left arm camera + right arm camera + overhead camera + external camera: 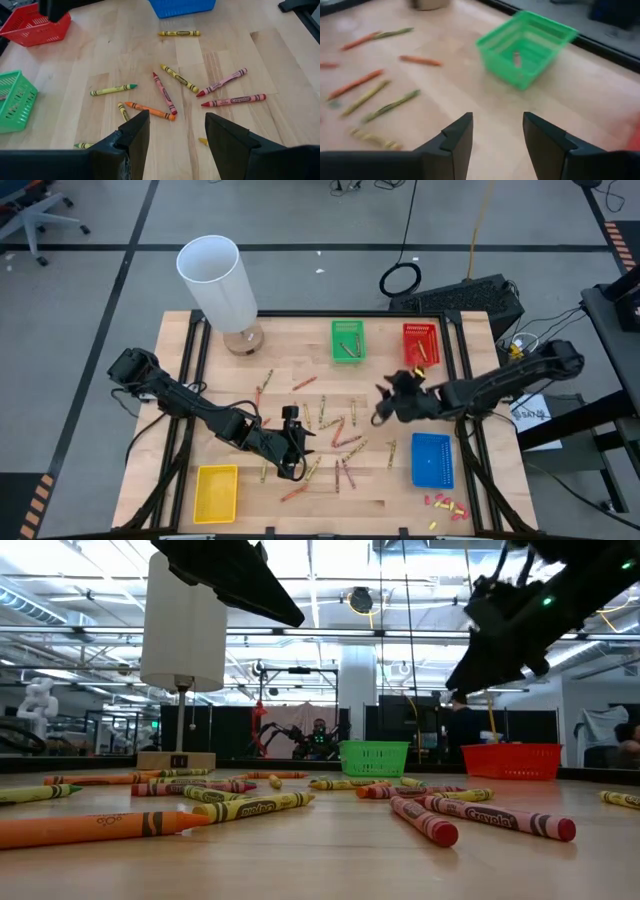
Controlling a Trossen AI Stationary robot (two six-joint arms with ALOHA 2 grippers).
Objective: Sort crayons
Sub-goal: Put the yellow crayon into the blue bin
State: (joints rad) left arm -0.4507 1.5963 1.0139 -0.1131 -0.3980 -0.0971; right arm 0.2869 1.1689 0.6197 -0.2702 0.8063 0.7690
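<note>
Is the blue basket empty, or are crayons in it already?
Empty, as far as the overhead view shows: the blue basket shows only its own blue mesh floor, no crayons inside.

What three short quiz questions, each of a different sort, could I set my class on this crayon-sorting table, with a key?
1. True or false: the yellow basket sits at the table's far edge beside the lamp.
2. Multiple choice: the right gripper is (A) shut on a crayon, (B) open and empty, (C) inside the blue basket.
3. Fill in: next to the red basket stands the ___ basket.

Key: 1 false, it sits at the near edge, by the left gripper. 2 B. 3 green. Most crayons lie loose on the table.
</note>
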